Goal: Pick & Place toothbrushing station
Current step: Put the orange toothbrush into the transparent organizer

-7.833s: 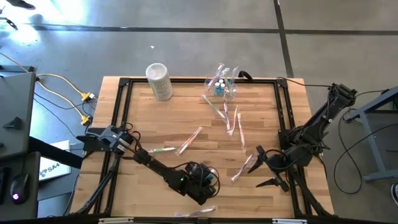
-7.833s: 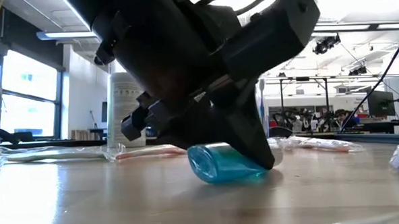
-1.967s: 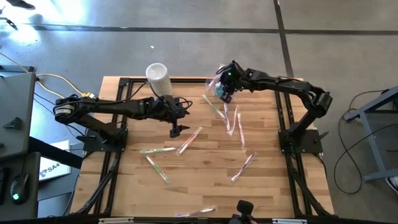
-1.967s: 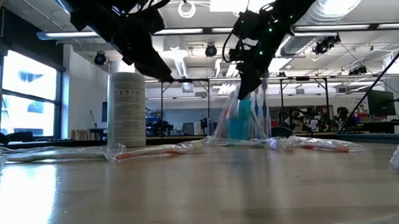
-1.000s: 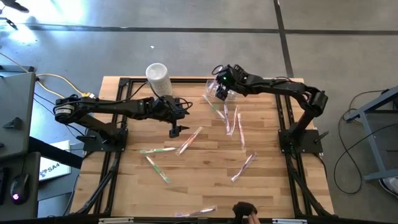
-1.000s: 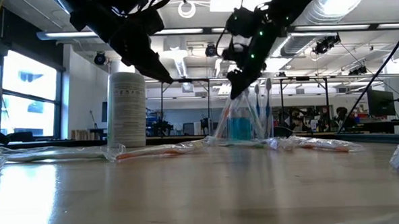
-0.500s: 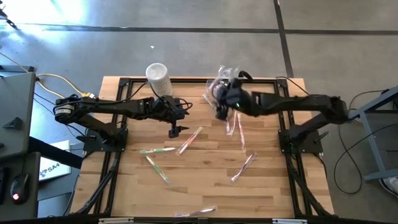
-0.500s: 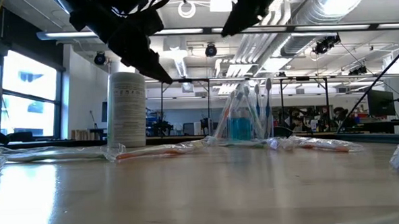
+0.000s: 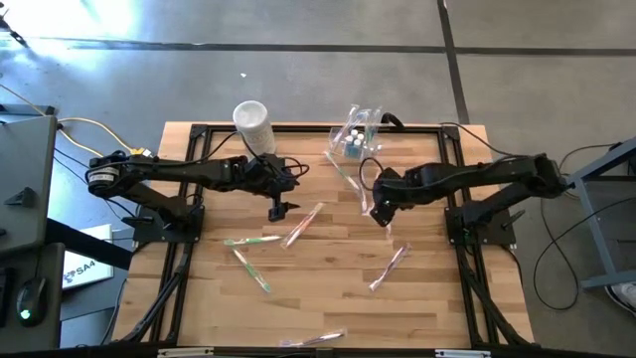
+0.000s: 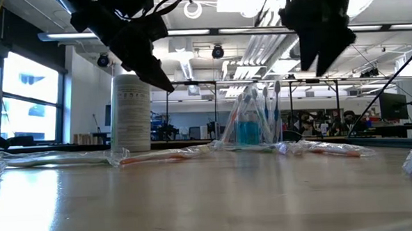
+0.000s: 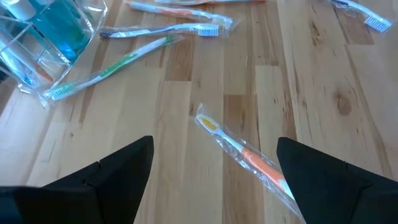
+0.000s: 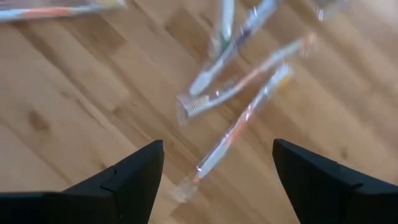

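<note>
The toothbrushing station (image 9: 355,137) stands upright at the table's (image 9: 318,308) far edge.

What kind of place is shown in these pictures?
Probably a robotics lab or workshop: a wooden table with two mounted arms, ceiling ducts and lights above, and metal frames with equipment across the room behind it.

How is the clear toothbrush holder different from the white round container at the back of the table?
The clear holder is boxy and see-through, showing a blue bottle and upright toothbrushes inside; the white container is a cloudy cylinder whose contents cannot be seen. The container stands taller than the holder's walls. Both stand upright near the table's far edge, untouched by either gripper.
</note>
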You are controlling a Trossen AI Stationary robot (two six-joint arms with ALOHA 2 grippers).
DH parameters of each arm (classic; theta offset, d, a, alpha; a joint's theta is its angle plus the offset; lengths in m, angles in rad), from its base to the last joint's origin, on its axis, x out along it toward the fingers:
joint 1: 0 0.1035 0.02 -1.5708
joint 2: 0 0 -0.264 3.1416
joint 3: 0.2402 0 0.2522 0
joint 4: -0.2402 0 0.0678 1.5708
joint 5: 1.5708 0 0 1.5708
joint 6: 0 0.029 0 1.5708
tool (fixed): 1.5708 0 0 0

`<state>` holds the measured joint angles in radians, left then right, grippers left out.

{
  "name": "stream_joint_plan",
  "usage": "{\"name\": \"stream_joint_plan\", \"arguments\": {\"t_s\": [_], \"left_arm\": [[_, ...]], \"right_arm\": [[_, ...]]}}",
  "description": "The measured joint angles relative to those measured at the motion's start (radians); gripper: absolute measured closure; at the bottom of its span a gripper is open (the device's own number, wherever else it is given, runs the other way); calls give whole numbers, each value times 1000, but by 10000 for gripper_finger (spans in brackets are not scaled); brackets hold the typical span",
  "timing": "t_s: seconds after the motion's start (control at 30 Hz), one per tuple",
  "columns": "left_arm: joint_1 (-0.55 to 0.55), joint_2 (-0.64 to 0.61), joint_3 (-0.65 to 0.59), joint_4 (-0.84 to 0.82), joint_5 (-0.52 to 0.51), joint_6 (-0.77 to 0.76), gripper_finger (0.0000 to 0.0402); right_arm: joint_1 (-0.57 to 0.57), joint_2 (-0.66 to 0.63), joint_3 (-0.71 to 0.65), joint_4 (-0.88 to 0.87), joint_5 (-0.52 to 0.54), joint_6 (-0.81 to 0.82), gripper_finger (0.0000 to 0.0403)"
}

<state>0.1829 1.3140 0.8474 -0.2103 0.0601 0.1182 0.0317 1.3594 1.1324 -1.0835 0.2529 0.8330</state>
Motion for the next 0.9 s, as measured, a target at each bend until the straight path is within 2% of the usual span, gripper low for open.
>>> {"name": "stream_joint_plan", "arguments": {"t_s": [0.23, 0.47, 0.57, 0.7, 0.9], "left_arm": [[0, 0, 0, 1, -2, -20, 66], [0, 0, 0, 0, -2, -52, 66], [0, 15, 2, 10, -2, -74, 66], [-1, 45, 4, 35, -3, -74, 66], [0, 97, 2, 39, 0, -74, 66]], "right_arm": [[-41, -1, -182, 50, -1, 133, 110], [-46, 0, -352, 284, -55, 170, 110], [-46, 8, -385, 356, -42, 170, 110], [-46, 47, -412, 425, 32, 167, 110], [-47, 144, -416, 432, 35, 166, 110]]}}
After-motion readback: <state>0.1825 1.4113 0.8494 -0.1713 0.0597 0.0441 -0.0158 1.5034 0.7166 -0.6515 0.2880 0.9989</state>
